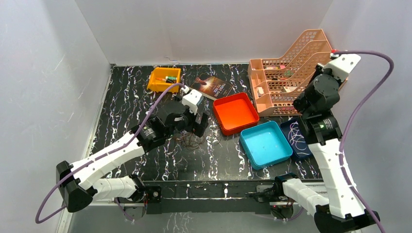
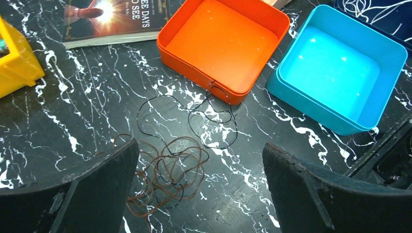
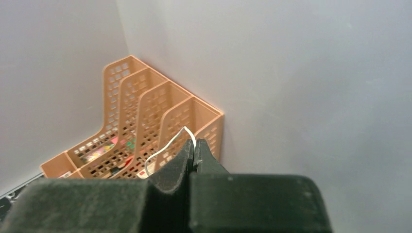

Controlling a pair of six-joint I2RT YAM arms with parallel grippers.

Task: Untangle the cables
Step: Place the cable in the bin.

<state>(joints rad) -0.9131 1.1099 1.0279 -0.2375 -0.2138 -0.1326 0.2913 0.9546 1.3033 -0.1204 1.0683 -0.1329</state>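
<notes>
Now: left gripper (image 2: 199, 146) wide over brown cable (image 2: 165, 178); right gripper (image 3: 194, 148) pinching white cable (image 3: 171, 140). Best closed on brown cable alone, clear of black cable (image 2: 216, 115).

Work surface: a table (image 1: 121, 92) with a black top veined in white. Plain pale-grey walls enclose it: back wall (image 1: 204, 29), left wall (image 1: 43, 97), right wall (image 1: 384, 111). A dark rail (image 1: 209, 190) runs along the near edge. Lighting is even and diffuse.
</notes>
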